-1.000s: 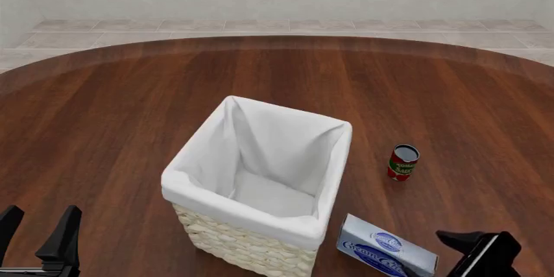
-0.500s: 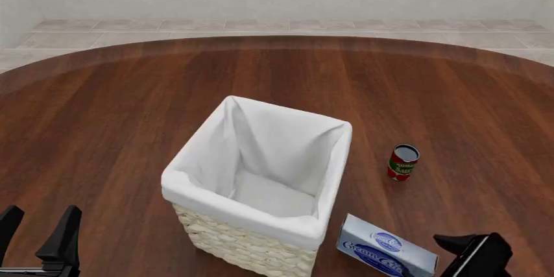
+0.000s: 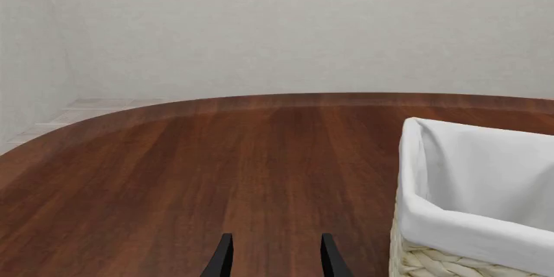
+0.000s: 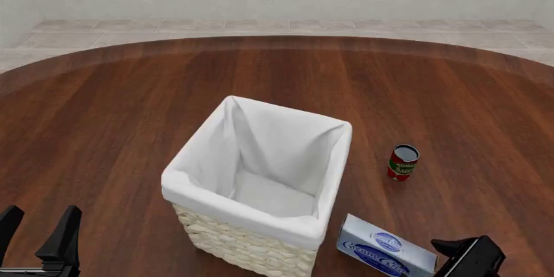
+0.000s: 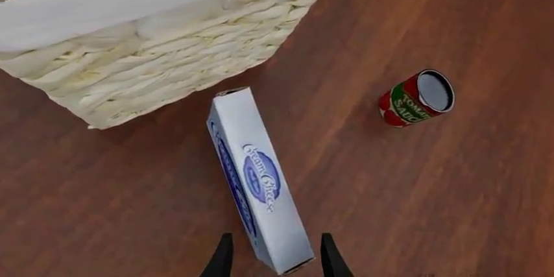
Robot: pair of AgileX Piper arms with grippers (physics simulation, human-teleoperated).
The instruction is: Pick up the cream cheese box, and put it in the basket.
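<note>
The cream cheese box (image 4: 385,251) lies flat on the wooden table just right of the basket (image 4: 251,224), a pale carton with a blue oval logo. In the right wrist view the box (image 5: 258,176) runs lengthwise toward the camera, and its near end sits between the fingertips of my right gripper (image 5: 274,259), which is open and above it. In the front view only part of the right gripper (image 4: 458,254) shows, at the box's right end. My left gripper (image 4: 36,226) stands open at the near left, away from the basket (image 3: 468,225), holding nothing.
A small red can (image 4: 403,161) stands upright right of the basket and beyond the box; it also shows in the right wrist view as the can (image 5: 416,98). The basket's woven wall (image 5: 173,63) is close to the box's far end.
My right gripper has sunk lower and shifted slightly left toward the box's right end. The left arm, box, basket and can have not moved.
</note>
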